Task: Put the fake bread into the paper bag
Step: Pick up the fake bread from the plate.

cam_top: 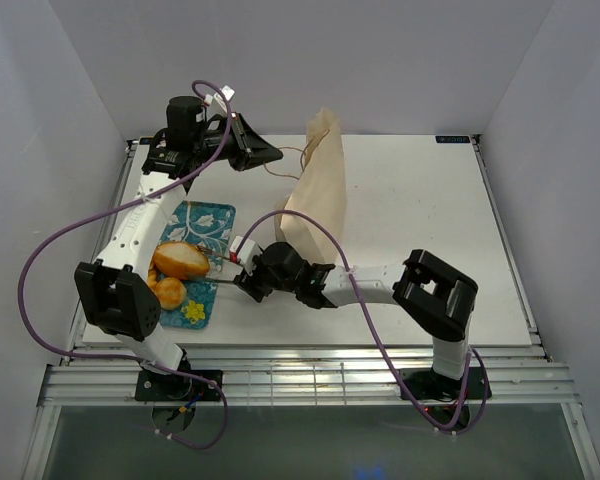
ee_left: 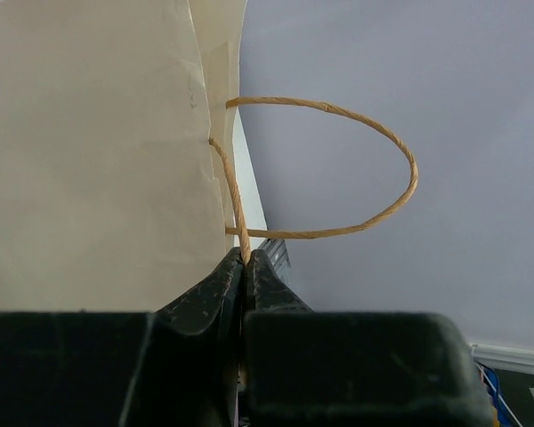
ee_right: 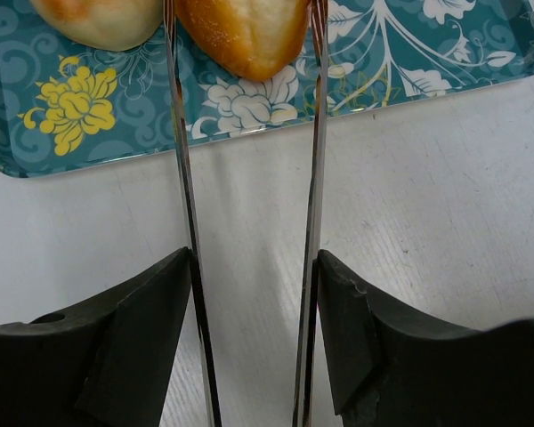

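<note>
Tongs (ee_right: 185,196) are what you are working with here. Their two thin metal blades run forward out of the right gripper (ee_right: 252,267), each lying flat against the inside of a finger, so the gripper is squeezing the tongs rather than any bread. The blades stand spread, roughly parallel, with a clear gap of bare table (ee_right: 427,231) showing between them.

At the tips, the blades sit one on each side of a golden roll (ee_right: 240,31), which fills the gap between them. I cannot tell whether the metal is pressing on the crust or only beside it. That straddle looks deliberate to me: one squeeze would pinch the roll across its width.

Just to the left of the tips lies a second, paler bun (ee_right: 98,18), outside the blades, so you should catch only one piece. Both rest on the teal flowered tray (ee_right: 427,53), whose near edge crosses under the blades partway along.

Back past the gripper and off to the far side of the tongs stands the paper bag (cam_top: 318,190), upright and well apart from the tray. None of the bread in view is in it yet.

Your left gripper (ee_left: 246,262) is pressed together on the bag's cord handle (ee_left: 374,133), with the loop rising beyond it. I read that hold as keeping the bag standing and steady for the drop.
</note>
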`<move>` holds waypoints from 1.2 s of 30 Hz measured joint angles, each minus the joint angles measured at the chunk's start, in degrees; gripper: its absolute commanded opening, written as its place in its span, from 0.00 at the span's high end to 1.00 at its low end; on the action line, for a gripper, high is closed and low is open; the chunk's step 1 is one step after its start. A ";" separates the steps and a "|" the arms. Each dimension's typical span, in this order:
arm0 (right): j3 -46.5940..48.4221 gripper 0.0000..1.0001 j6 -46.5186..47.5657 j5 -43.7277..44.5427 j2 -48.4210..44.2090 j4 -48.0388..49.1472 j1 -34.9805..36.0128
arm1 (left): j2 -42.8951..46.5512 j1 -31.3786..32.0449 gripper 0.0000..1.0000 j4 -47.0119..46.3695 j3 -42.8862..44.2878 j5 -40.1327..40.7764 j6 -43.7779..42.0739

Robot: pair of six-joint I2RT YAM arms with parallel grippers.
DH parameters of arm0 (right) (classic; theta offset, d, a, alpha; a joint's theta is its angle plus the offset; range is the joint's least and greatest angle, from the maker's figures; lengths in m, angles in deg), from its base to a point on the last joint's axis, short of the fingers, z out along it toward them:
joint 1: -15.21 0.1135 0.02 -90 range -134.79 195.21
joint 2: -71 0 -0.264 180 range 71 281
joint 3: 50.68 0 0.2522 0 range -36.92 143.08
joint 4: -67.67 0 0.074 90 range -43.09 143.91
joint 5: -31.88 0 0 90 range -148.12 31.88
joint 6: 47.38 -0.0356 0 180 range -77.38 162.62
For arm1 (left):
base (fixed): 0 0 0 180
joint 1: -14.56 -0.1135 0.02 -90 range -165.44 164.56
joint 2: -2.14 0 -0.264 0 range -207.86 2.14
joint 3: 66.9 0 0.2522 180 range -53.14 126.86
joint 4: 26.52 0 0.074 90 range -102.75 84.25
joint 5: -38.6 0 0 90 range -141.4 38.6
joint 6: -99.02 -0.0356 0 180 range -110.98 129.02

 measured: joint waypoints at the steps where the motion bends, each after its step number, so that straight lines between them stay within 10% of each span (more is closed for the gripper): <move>1: 0.07 0.37 0.00 -0.09 0.07 -0.02 0.00 | 0.07 0.00 0.79 0.02 -0.13 0.00 0.00; 10: 2.78 0.44 0.15 -1.09 2.91 -1.75 0.00 | 1.03 0.00 0.58 -0.04 -1.55 0.00 0.00; 21: 2.71 0.92 -0.46 -1.57 3.17 -2.05 0.00 | 3.13 0.00 0.46 -0.42 -2.86 0.02 -0.07; 36: -3.06 0.92 -3.23 -1.53 -2.34 -1.42 0.00 | 8.94 0.00 0.21 -0.94 -3.76 3.37 -2.49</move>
